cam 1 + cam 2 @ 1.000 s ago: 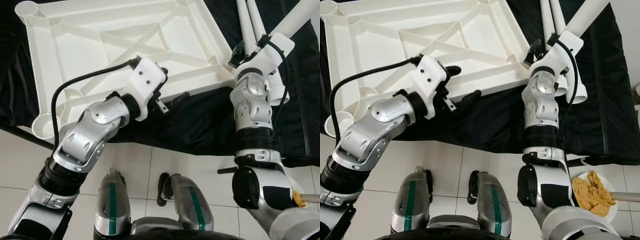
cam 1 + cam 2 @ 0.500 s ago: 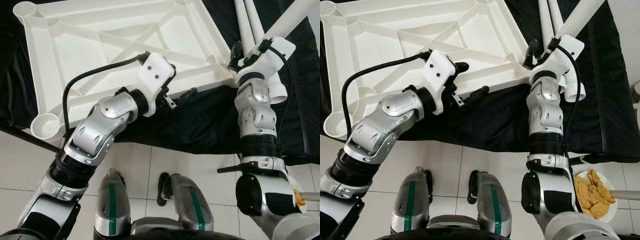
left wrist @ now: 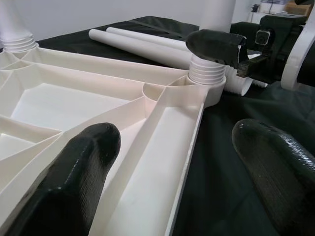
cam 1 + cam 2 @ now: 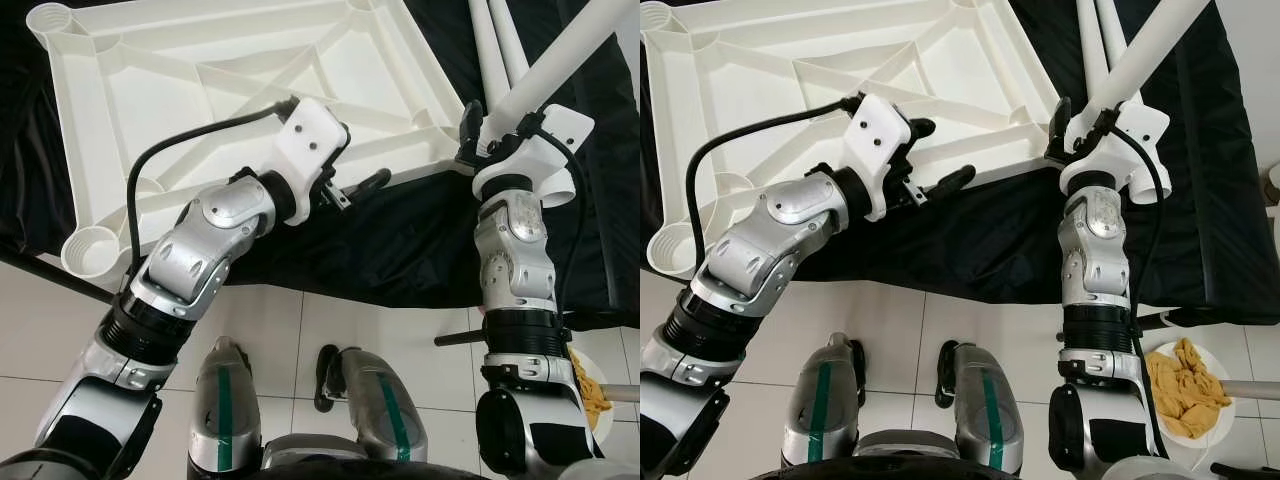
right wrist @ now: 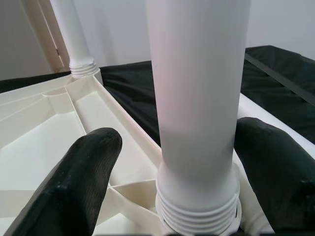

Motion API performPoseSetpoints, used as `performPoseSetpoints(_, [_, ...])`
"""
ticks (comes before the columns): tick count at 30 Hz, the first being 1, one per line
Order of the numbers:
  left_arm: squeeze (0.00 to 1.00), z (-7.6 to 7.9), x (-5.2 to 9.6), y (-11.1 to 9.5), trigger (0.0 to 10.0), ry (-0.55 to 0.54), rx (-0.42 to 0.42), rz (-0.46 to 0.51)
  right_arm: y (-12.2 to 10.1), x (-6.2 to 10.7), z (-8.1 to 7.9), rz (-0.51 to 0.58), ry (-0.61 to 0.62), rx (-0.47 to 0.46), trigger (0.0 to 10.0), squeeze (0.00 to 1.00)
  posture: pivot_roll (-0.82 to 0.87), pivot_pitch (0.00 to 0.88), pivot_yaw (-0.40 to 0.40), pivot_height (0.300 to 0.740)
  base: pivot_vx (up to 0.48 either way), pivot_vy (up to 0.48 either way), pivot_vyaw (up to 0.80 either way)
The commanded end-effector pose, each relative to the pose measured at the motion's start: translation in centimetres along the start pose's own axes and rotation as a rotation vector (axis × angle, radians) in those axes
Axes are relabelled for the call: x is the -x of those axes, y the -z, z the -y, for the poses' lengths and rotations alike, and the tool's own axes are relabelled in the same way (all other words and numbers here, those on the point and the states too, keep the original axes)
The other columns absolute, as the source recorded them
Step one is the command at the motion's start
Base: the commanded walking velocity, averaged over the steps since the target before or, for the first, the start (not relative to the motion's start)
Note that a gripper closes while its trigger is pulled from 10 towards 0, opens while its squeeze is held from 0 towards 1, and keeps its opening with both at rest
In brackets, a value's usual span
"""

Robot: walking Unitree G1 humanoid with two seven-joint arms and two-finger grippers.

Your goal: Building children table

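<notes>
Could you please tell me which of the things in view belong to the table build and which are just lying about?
Part of the job:
- upturned white tabletop
- leg standing in its corner socket, right gripper open around it
- left gripper, open over the tabletop's near rim
- spare legs lying on the black cloth

Lying about:
- plate with a crumpled yellow cloth on the floor

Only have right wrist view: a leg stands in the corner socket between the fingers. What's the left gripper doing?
Observer: The left gripper is open, straddling the tabletop's near rim, one finger over the ribs, one over the black cloth.
Operator: Any legs left to fit?
Observer: Two spare legs lie on the cloth beyond that corner.
Operator: Anything on the floor?
Observer: A plate with a crumpled yellow cloth sits on the tiles on the robot's right.
</notes>
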State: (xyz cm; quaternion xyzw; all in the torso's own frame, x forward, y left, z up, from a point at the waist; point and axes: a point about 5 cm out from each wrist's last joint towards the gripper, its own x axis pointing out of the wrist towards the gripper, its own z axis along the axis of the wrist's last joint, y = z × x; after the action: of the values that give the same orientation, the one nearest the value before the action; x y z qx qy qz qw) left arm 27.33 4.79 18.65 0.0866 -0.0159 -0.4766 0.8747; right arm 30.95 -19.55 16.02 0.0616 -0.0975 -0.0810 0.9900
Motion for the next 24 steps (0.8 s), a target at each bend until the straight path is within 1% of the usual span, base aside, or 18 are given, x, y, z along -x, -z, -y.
performPoseSetpoints(1, [0.0, -0.1, -0.2, 0.1, 10.0, 0.072, -0.026, -0.011, -0.1, 0.6, 0.0, 0.021, -0.023, 0.004, 10.0, 0.0, 0.09, 0.109, -0.074, 0.74, 0.0, 0.0, 0.0])
performPoseSetpoints(6, [0.0, -0.9, -0.4, 0.1, 10.0, 0.059, -0.038, -0.012, -0.1, 1.4, -0.1, 0.033, -0.054, -0.004, 10.0, 0.0, 0.09, 0.108, -0.072, 0.74, 0.0, 0.0, 0.0])
performPoseSetpoints(7, [0.0, -1.9, -0.6, 0.0, 10.0, 0.03, -0.041, -0.011, -0.1, 2.0, -0.2, 0.05, -0.076, -0.023, 10.0, 0.0, 0.09, 0.108, -0.071, 0.74, 0.0, 0.0, 0.0])
performPoseSetpoints(8, [0.0, -2.5, -0.8, 0.0, 10.0, 0.008, -0.037, -0.014, -0.2, 2.3, -0.3, 0.057, -0.092, -0.032, 10.0, 0.0, 0.09, 0.108, -0.071, 0.74, 0.0, 0.0, 0.0])
performPoseSetpoints(9, [0.0, -2.5, -0.8, 0.0, 10.0, 0.008, -0.037, -0.014, -0.2, 2.3, -0.3, 0.057, -0.092, -0.032, 10.0, 0.0, 0.09, 0.108, -0.071, 0.74, 0.0, 0.0, 0.0])
performPoseSetpoints(11, [0.0, -3.2, -1.0, 0.0, 10.0, -0.01, -0.049, -0.018, -0.1, 2.8, -0.4, 0.056, -0.105, -0.036, 10.0, 0.0, 0.09, 0.107, -0.071, 0.74, 0.0, 0.0, 0.0])
performPoseSetpoints(12, [0.0, -3.2, -1.0, 0.0, 10.0, -0.01, -0.049, -0.018, -0.1, 2.8, -0.4, 0.056, -0.105, -0.036, 10.0, 0.0, 0.09, 0.107, -0.071, 0.74, 0.0, 0.0, 0.0])
performPoseSetpoints(13, [0.0, -3.6, -1.1, 0.0, 10.0, -0.025, -0.04, -0.018, 0.0, 3.1, -0.4, 0.058, -0.112, -0.036, 10.0, 0.0, 0.09, 0.107, -0.071, 0.74, 0.0, 0.0, 0.0])
performPoseSetpoints(15, [0.0, -3.6, -1.1, 0.0, 10.0, -0.025, -0.04, -0.018, 0.0, 3.1, -0.4, 0.058, -0.112, -0.036, 10.0, 0.0, 0.09, 0.107, -0.071, 0.74, 0.0, 0.0, 0.0])
performPoseSetpoints(17, [0.0, -4.0, -1.6, -0.2, 10.0, -0.024, -0.041, -0.015, 0.2, 3.7, -0.4, 0.059, -0.123, -0.037, 10.0, 0.0, 0.09, 0.105, -0.071, 0.74, 0.0, 0.0, 0.0])
performPoseSetpoints(18, [0.0, -4.0, -2.0, -0.2, 10.0, -0.015, -0.04, -0.015, 0.2, 3.9, -0.3, 0.061, -0.127, -0.037, 10.0, 0.0, 0.09, 0.105, -0.071, 0.74, 0.0, 0.0, 0.0])
performPoseSetpoints(19, [0.0, -4.0, -2.0, -0.2, 10.0, -0.015, -0.04, -0.015, 0.2, 3.9, -0.3, 0.061, -0.127, -0.037, 10.0, 0.0, 0.09, 0.105, -0.071, 0.74, 0.0, 0.0, 0.0])
performPoseSetpoints(21, [0.0, -3.7, -2.7, 0.0, 10.0, 0.005, -0.039, -0.021, 0.2, 4.3, -0.2, 0.065, -0.133, -0.037, 10.0, 0.0, 0.08, 0.106, -0.069, 0.74, 0.0, 0.0, 0.0])
performPoseSetpoints(24, [0.0, -3.3, -3.1, 0.1, 10.0, 0.023, -0.036, -0.024, 0.3, 4.5, -0.1, 0.064, -0.131, -0.035, 10.0, 0.0, 0.08, 0.106, -0.066, 0.74, 0.0, 0.0, 0.0])
